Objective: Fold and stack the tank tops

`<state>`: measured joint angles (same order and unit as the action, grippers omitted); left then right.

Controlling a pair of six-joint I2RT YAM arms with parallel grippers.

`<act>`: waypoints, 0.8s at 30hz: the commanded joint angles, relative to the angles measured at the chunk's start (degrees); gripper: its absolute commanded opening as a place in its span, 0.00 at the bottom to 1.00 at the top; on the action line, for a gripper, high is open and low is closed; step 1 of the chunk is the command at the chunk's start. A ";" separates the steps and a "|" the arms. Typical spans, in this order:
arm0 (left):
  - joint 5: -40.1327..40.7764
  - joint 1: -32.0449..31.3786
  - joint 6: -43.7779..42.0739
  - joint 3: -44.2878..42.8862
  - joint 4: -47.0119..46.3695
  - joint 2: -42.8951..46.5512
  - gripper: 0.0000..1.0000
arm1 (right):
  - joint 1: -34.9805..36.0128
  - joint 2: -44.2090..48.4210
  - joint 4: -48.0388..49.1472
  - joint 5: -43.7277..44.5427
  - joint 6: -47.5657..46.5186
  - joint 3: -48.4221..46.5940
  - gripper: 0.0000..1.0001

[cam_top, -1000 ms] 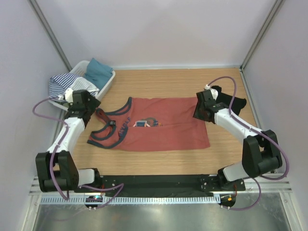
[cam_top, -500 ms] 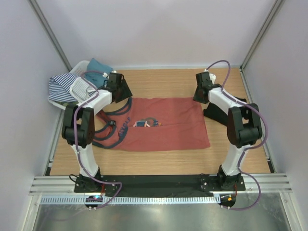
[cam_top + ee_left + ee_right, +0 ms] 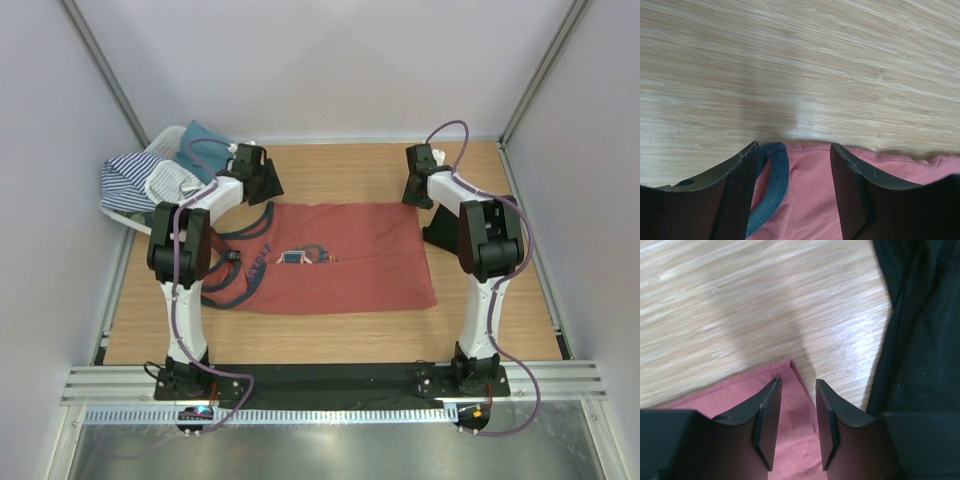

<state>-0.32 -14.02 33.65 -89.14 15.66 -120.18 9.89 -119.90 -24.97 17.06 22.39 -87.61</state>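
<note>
The rust-red tank top (image 3: 350, 265) lies spread flat mid-table, its navy-edged straps (image 3: 235, 270) to the left. My left gripper (image 3: 265, 188) is at its far left edge. In the left wrist view it (image 3: 794, 146) is open, its fingers (image 3: 740, 190) straddling a navy strap loop (image 3: 775, 175) and red cloth (image 3: 810, 200). My right gripper (image 3: 416, 196) is at the far right corner. In the right wrist view it (image 3: 798, 381) is open, with the red hem corner (image 3: 790, 370) between the jaws. The black tank top (image 3: 920, 330) (image 3: 437, 237) lies just right of it, partly behind the right arm.
A white basket (image 3: 225, 170) stands at the back left holding a teal cloth (image 3: 205, 140), with a striped cloth (image 3: 125, 178) draped over its side. Grey walls close in the wooden table (image 3: 340, 165) on three sides. A small print (image 3: 300, 257) marks the red top's middle.
Both arms have swung to the red top's far edge. The left came from beside the straps and the right from over the red top's right side. The left jaws have narrowed somewhat.
</note>
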 commanded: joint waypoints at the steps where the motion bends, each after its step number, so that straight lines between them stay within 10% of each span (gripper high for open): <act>1: -1.27 -0.13 -1.39 -2.17 -0.98 -1.28 0.60 | -0.31 -0.33 1.15 2.01 -1.91 -3.53 0.40; 10: -1.53 -0.22 -3.32 -2.53 -0.37 -2.25 0.59 | -0.57 -1.74 4.67 -2.12 -1.56 -2.39 0.37; 16: -0.21 -0.22 -4.82 -4.10 1.82 -2.95 0.57 | -0.49 -2.71 5.63 -2.65 -1.83 -2.83 0.03; 24: 1.11 -0.13 -5.44 -4.64 2.44 -3.31 0.51 | -0.57 -1.92 7.83 -1.59 -1.91 -1.33 0.01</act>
<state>0.03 -14.04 29.43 -92.01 17.76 -123.09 9.52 -122.50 -20.43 14.85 20.93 -88.82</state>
